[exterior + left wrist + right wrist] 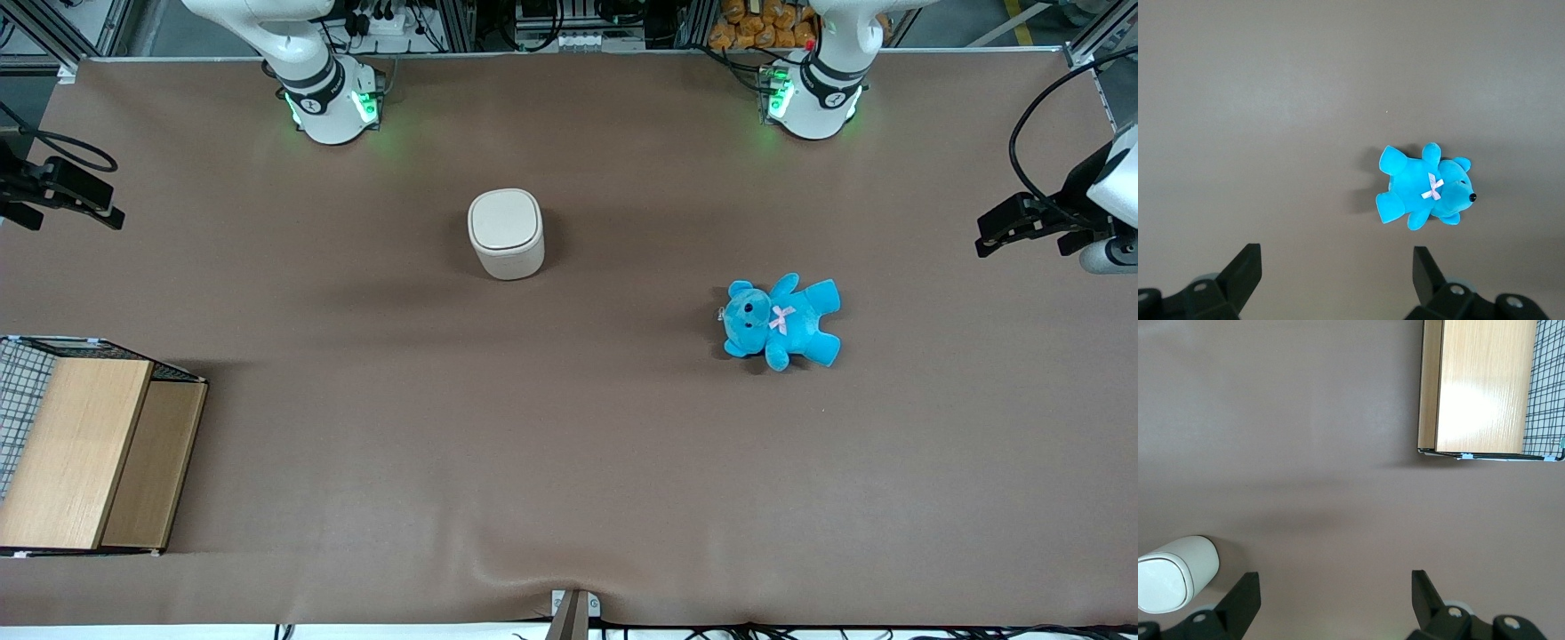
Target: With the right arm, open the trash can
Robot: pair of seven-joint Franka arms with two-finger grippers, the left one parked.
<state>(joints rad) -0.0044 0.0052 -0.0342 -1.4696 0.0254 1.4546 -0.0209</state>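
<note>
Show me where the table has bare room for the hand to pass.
Bare mat lies between the trash can and the teddy bear, and between can and crate. Nothing is crowded. The open hand hangs high above bare mat beside the can.

White right arm (302, 53), black band, green base lights, gripper (1331, 603) with 2 black fingers (1241, 600)

The small cream-white plastic trash can (506, 233) stands on the brown desk (569, 462) with its lid shut. The black end effector (62, 191) hangs well apart from it, near the working arm's end. A blue teddy bear (782, 322) lies toward the parked arm's end.
</note>
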